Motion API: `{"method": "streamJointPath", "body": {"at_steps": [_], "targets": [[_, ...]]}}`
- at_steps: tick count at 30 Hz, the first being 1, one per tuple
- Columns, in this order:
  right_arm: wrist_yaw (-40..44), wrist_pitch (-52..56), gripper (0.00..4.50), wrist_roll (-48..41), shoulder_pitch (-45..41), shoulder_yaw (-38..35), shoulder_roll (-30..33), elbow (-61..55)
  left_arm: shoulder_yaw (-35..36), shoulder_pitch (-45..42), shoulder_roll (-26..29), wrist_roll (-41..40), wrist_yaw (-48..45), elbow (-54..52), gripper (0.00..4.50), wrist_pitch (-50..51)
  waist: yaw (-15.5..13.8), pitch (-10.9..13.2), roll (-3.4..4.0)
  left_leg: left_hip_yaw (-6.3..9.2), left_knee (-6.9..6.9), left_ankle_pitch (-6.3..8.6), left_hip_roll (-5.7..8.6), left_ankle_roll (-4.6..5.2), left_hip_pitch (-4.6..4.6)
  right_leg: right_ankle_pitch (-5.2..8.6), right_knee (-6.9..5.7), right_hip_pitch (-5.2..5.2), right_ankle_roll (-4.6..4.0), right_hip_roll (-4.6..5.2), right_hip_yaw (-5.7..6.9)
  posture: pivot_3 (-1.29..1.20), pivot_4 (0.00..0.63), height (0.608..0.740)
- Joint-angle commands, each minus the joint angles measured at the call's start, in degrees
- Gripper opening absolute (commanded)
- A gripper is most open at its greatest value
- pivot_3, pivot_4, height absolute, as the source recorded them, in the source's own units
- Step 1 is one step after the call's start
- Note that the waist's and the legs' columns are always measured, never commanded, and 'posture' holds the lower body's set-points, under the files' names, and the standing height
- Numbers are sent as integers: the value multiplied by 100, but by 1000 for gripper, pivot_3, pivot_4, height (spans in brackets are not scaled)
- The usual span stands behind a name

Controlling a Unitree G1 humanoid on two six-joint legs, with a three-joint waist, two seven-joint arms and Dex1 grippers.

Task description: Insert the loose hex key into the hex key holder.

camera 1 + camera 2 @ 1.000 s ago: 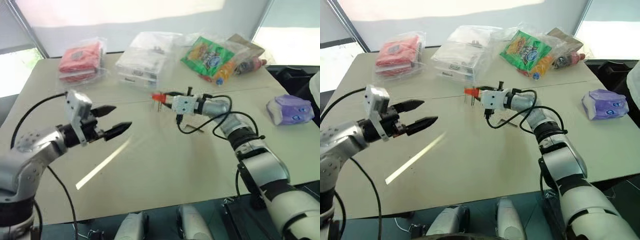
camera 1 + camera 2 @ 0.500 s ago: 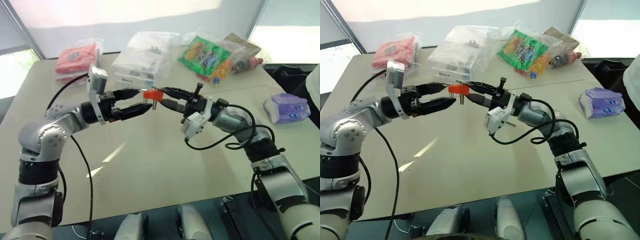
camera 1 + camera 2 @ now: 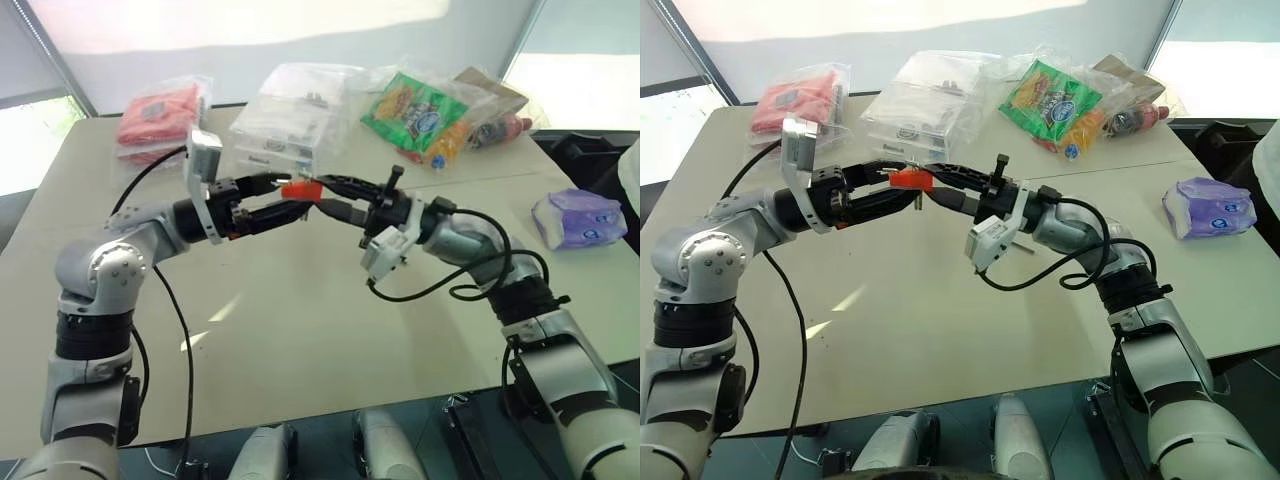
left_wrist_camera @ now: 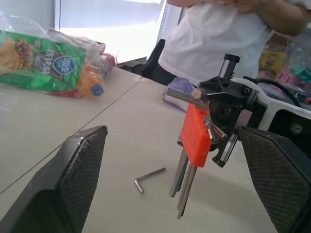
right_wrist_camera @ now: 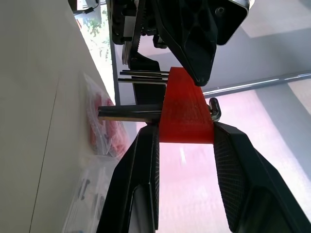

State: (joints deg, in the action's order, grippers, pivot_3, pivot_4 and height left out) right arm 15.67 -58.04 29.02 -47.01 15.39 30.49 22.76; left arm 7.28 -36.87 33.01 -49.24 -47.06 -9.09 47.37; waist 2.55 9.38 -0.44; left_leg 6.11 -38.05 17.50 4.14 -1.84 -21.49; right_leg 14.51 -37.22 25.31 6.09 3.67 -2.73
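Where packets line its far edge, table (image 3: 300,330) (beige).

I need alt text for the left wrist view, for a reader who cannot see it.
The right gripper holds the red-orange hex key holder, keys pointing down, between the open left gripper's fingers. The loose hex key lies on the table below.

Pale counter (image 3: 300,340). Along far edge: red packet in clear plastic (image 3: 160,118), clear box (image 3: 290,120), green snack bag (image 3: 420,112). Purple packet (image 3: 580,218) near right edge. Person in white shirt (image 4: 228,34) beyond.
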Motion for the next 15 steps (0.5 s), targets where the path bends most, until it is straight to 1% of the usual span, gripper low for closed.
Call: {"method": "streamJointPath", "body": {"at_steps": [1, 8, 9, 15], "targets": [[8, -69, 987, -138, -131, -28, 54, -73, 79, -108, -25, -36, 15, -110, 3737, -42, 0, 0, 0, 0, 0, 0, 0, 0, 0, 0, 0, 0, 0, 0, 0, 0, 150, 740], [44, -92, 987, -141, -179, -19, 38, -57, 16, -69, -118, 25, 26, -117, 327, -59, -1, 0, 0, 0, 0, 0, 0, 0, 0, 0, 0, 0, 0, 0, 0, 0, 150, 740], [46, -97, 987, -138, -188, -16, 36, -53, 2, -70, -131, 37, 23, -115, 156, -62, 1, 0, 0, 0, 0, 0, 0, 0, 0, 0, 0, 0, 0, 0, 0, 0, 150, 740], [76, -65, 987, -167, -215, -15, 32, -31, -67, -76, -159, 64, 27, -127, 156, -39, 0, 0, 0, 0, 0, 0, 0, 0, 0, 0, 0, 0, 0, 0, 0, 0, 150, 740]]}}
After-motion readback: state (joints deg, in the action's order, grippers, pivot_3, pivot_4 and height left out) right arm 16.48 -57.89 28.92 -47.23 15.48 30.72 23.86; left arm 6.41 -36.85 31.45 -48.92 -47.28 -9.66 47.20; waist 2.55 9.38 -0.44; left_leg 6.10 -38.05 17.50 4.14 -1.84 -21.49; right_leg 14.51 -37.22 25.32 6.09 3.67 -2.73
